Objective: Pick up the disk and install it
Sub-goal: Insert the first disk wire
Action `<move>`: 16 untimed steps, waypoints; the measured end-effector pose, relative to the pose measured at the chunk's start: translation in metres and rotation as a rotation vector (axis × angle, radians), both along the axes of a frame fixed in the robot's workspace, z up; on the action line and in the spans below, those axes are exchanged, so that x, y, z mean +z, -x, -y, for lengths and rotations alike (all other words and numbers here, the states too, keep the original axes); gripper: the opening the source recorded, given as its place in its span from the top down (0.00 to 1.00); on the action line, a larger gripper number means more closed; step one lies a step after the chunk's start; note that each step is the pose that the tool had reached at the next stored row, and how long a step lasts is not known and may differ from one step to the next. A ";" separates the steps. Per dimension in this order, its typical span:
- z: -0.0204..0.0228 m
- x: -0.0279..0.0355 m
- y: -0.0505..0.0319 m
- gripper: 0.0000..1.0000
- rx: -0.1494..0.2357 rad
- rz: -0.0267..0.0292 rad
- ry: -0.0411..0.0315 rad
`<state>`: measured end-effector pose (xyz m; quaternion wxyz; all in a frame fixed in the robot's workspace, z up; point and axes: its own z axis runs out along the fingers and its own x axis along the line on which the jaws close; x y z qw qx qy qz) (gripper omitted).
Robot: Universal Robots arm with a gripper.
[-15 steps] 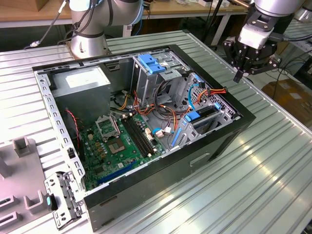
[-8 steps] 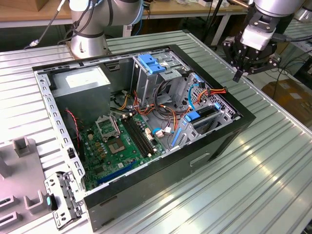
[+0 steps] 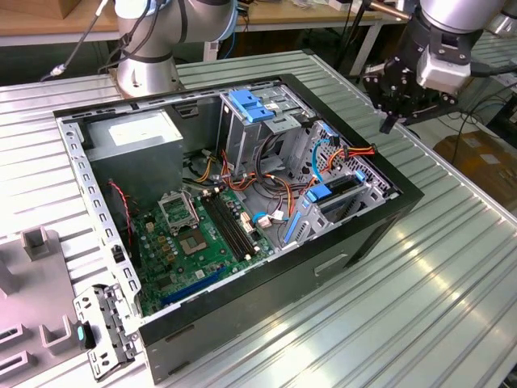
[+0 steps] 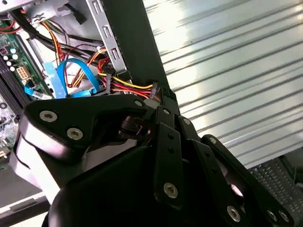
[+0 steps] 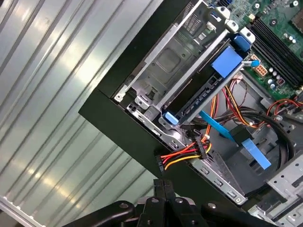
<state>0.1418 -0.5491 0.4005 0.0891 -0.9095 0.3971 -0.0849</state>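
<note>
Since the disk (image 3: 338, 194) stands on edge in the low drive cage (image 5: 161, 61) at the exterior view's right, its blue rails in the cage guides, I judge it seated or nearly so. The gripper (image 3: 389, 121) hangs above the case (image 3: 242, 323) wall just beside that cage, touching nothing. Its fingers look drawn together on nothing. A loose power cable (image 5: 182, 153) drapes over the cage rim near the disk's end, unplugged and clear of the slot.
</note>
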 end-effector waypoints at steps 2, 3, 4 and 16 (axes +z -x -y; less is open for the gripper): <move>0.0001 -0.0005 0.0000 0.89 0.035 0.0000 0.0001; 0.0011 -0.0007 0.0000 0.89 0.049 0.0000 0.0002; 0.0025 -0.0009 0.0000 0.89 0.055 0.0001 0.0001; 0.0021 -0.0130 0.0011 0.89 0.250 0.0029 0.0606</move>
